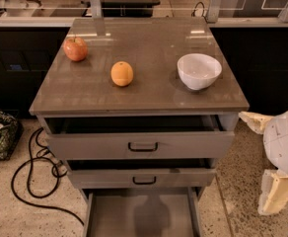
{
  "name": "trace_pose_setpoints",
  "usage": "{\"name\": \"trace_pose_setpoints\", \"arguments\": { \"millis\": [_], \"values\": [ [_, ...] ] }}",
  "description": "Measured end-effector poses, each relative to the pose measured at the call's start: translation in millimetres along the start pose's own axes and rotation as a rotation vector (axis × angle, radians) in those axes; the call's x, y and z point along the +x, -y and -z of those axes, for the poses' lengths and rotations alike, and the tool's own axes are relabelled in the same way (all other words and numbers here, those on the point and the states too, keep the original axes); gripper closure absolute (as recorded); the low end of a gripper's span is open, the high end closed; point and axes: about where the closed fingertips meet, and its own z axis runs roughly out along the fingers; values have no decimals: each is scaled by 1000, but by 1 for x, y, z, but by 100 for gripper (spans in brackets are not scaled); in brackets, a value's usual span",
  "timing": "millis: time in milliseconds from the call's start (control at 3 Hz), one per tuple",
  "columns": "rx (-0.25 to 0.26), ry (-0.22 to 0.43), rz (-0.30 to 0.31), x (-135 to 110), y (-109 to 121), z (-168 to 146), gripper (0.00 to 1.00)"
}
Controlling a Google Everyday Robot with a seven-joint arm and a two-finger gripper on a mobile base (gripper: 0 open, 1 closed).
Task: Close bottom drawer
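The bottom drawer [141,216] stands open under the worktop's [149,90] front edge, and we cannot see its cropped front. Our gripper [260,163] hangs beside the front right corner, jaws spread, partly cut off.

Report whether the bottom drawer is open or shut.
Open: the bottom drawer is pulled far out, and its plain grey tray interior shows. The gripper hangs to the right of the cabinet, apart from it.
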Motion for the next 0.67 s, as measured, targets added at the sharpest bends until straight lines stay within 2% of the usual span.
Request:
{"name": "trace_pose_setpoints", "arguments": {
  "millis": [333,667],
  "values": [
    [4,-12,17,3,-9,-27,0],
    [6,-29,35,11,-26,-70,0]
  ]
}}
